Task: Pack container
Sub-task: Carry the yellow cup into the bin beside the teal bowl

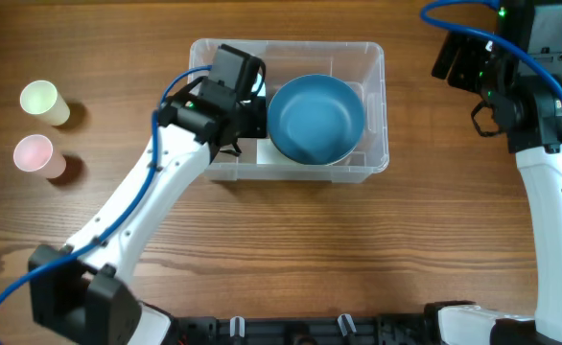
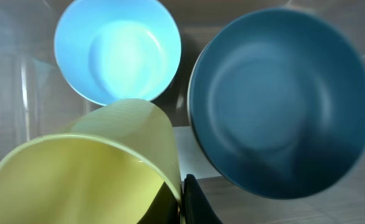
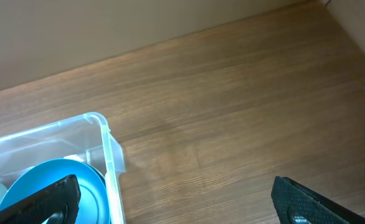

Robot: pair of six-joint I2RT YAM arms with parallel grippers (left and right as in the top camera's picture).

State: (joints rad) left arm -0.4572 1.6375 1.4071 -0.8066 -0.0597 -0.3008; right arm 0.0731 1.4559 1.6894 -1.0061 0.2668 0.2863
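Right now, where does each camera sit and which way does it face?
Overhead: above the table, straight down on the container, two cups beside it, both arms.
Left wrist: over the container, facing down at the yellow cup in the left gripper, a light blue bowl and a dark blue bowl; both fingertips show.
Right wrist: beside the container, facing its corner and the table; the open right gripper shows both fingertips.
Shared: all see the dark blue bowl.

bowl (image 1: 316, 119) in container (image 1: 381, 105), cups (image 1: 43, 101) on table (image 1: 358, 249) left of it
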